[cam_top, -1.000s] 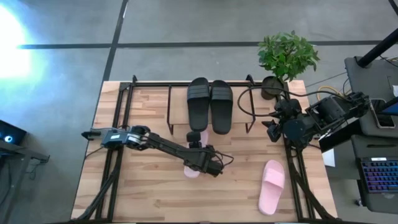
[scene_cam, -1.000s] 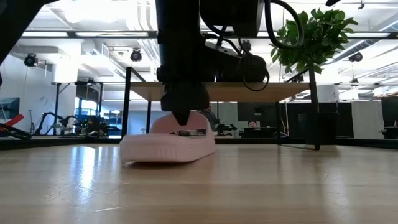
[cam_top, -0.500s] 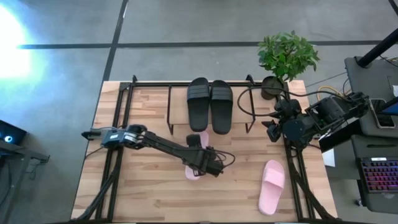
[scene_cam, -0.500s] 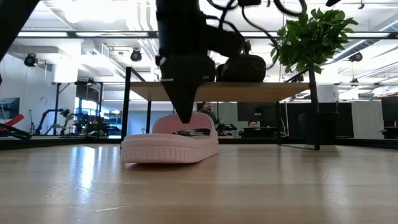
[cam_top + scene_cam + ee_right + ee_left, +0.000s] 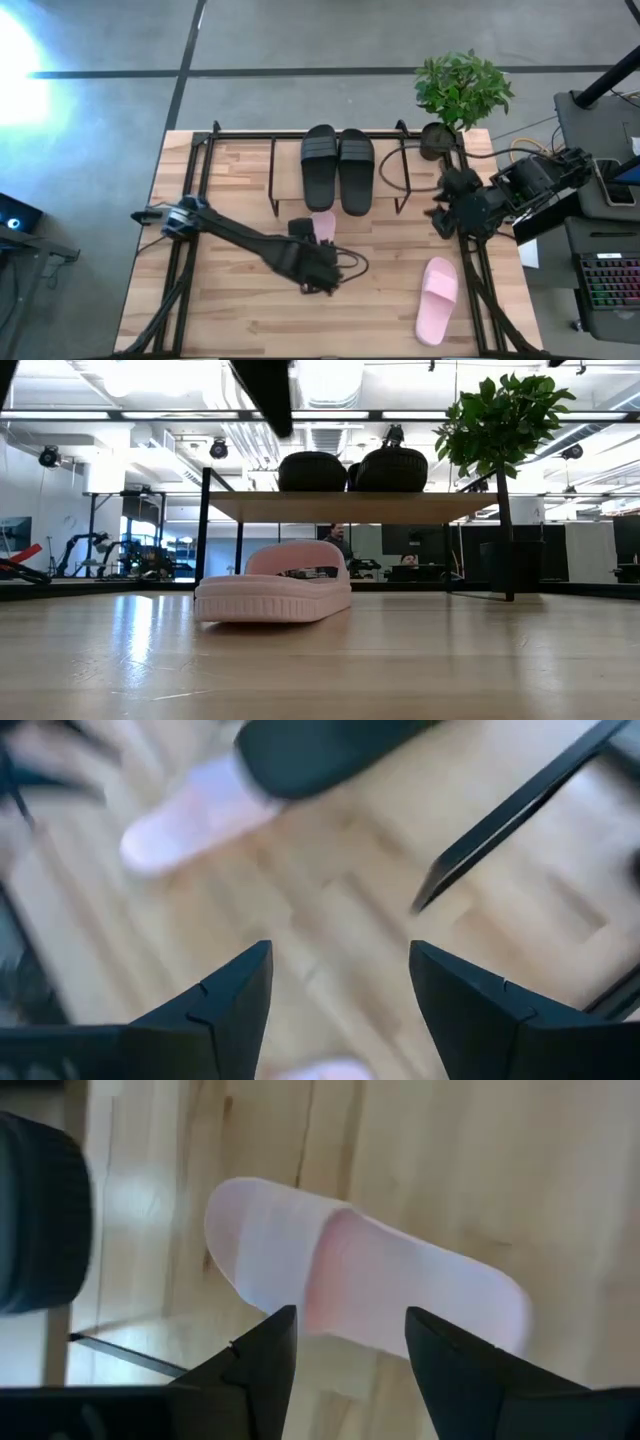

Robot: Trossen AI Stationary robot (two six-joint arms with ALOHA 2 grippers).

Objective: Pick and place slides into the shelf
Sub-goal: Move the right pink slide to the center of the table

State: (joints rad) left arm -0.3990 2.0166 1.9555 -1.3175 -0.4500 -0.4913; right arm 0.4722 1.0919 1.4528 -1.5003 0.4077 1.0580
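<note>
Black pair (image 5: 338, 167) sits on the shelf (image 5: 385, 136); both pink slides (image 5: 273, 586) (image 5: 437, 299) lie on the surface (image 5: 230, 310), unplaced. Left end effector (image 5: 348, 1342) fingers apart above one pink slide, holding nothing; right end effector (image 5: 340, 982) also apart, near the shelf.

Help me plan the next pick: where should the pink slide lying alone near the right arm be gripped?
Probably across its wide strap, coming straight down. The pink slide lies sole-down and clear of everything, so the raised strap gives the right end effector two opposing faces.
</note>
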